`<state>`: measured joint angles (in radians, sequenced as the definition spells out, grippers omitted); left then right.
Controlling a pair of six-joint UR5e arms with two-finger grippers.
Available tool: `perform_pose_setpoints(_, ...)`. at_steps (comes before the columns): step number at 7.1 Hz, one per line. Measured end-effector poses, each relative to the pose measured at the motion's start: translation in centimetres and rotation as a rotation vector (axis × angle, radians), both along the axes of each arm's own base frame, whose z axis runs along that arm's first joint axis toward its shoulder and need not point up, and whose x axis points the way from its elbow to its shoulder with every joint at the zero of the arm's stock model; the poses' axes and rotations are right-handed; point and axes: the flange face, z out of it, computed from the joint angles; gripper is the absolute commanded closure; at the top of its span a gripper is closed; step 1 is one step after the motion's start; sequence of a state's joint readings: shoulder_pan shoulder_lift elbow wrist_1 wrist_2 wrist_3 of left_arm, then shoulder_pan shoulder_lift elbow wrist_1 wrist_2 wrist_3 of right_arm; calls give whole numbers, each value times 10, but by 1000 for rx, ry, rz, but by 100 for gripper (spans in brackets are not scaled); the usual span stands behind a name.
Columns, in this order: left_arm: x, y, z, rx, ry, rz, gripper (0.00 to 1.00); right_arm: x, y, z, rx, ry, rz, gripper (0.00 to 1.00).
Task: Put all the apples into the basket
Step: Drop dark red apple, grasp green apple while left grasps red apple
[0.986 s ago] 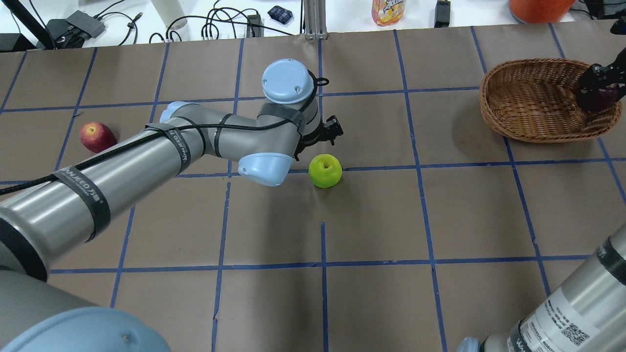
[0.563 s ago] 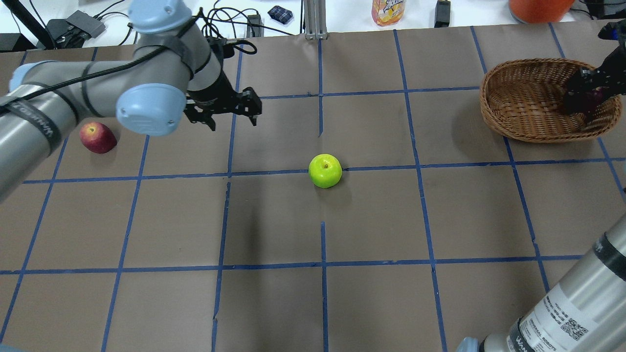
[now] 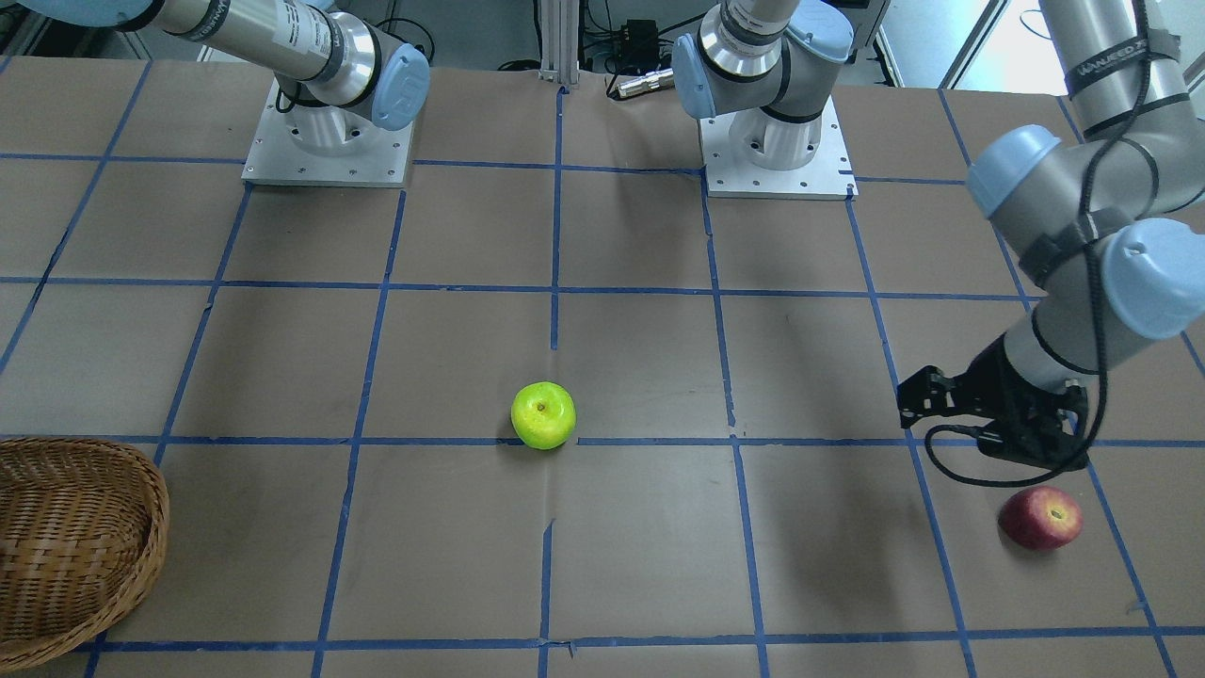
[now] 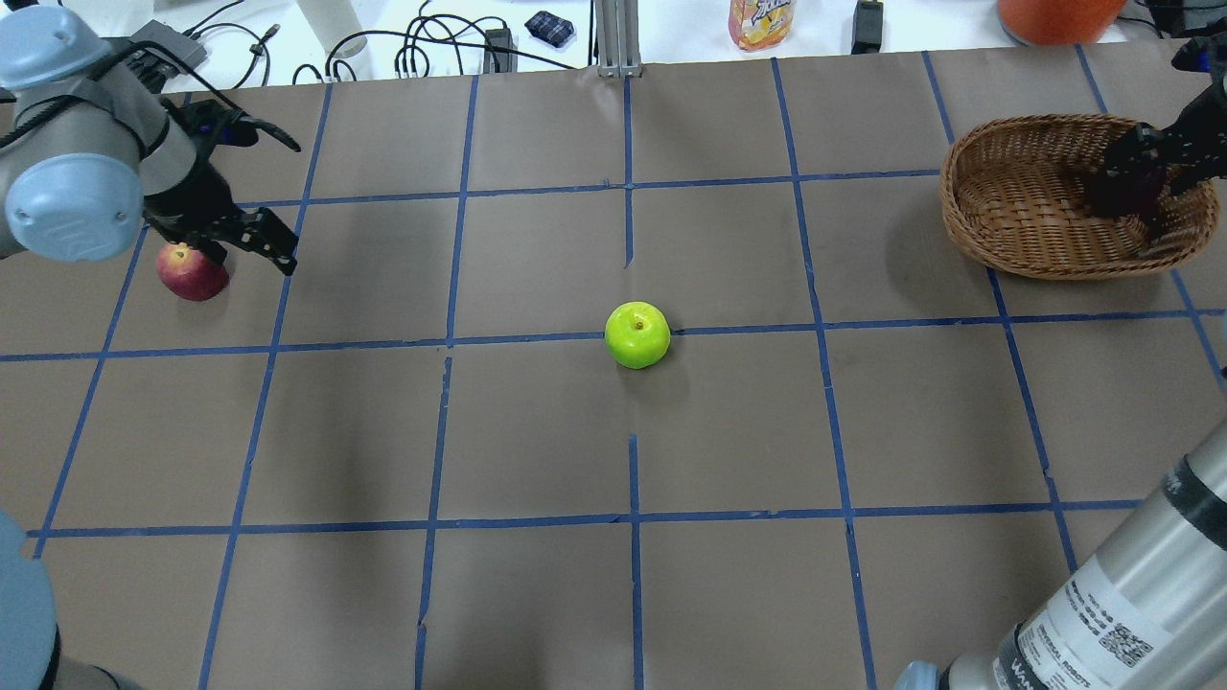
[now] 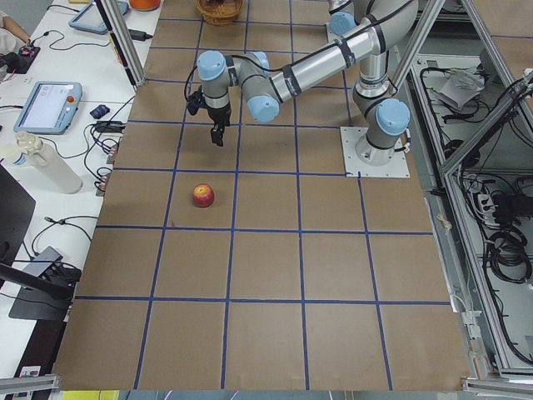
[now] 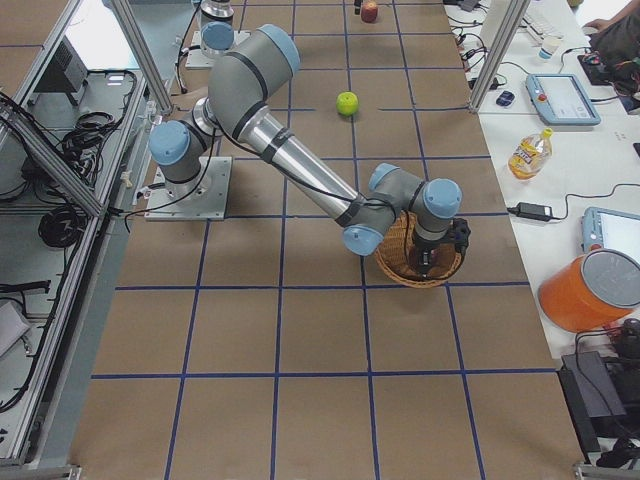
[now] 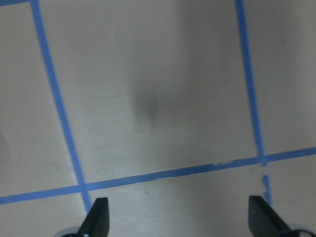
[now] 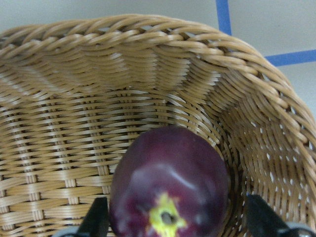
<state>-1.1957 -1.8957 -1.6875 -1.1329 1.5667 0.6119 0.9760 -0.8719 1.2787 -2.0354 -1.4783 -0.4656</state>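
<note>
The red apple (image 4: 192, 273) lies at the table's left, also seen in the front view (image 3: 1040, 518). My left gripper (image 4: 254, 251) hovers just beside and above it, open and empty; the left wrist view (image 7: 180, 222) shows only bare table between its fingertips. The yellow-green apple (image 4: 636, 334) sits at the table's middle. The wicker basket (image 4: 951, 196) stands at the far right. My right gripper (image 4: 1141, 182) is down inside it, open. The dark maroon apple (image 8: 168, 182) lies on the basket floor between its spread fingertips (image 8: 98, 219).
The table is brown paper with a grid of blue tape. Cables, a juice bottle (image 4: 760, 21) and an orange container (image 4: 1054, 17) lie beyond the far edge. The two arm bases (image 3: 772, 141) stand at the robot's side.
My left arm swung from beside the green apple across to the red apple at the left. My right gripper sank a little deeper into the basket with the maroon apple.
</note>
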Motion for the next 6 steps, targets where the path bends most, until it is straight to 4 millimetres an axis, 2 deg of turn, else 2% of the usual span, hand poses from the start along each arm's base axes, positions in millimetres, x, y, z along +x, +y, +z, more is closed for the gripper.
perform_pose_setpoints(1,37,-3,-8,-29,-16,-22,0,6,1,9,2,-4,5,0)
perform_pose_setpoints(2,61,-8,-17,-57,-33,-27,0,25,2,30,16,-14,22,0)
perform_pose_setpoints(3,80,-13,-26,-67,-39,-19,0,67,4,66,42,-30,40,0)
perform_pose_setpoints(4,99,-16,-36,-63,-38,-7,0,128,6,102,71,-46,45,0)
perform_pose_setpoints(5,116,-17,-49,-56,-36,-2,0,210,9,132,86,-50,62,0)
perform_pose_setpoints(6,125,-20,-63,-58,-38,-6,0,291,13,149,94,-49,68,0)
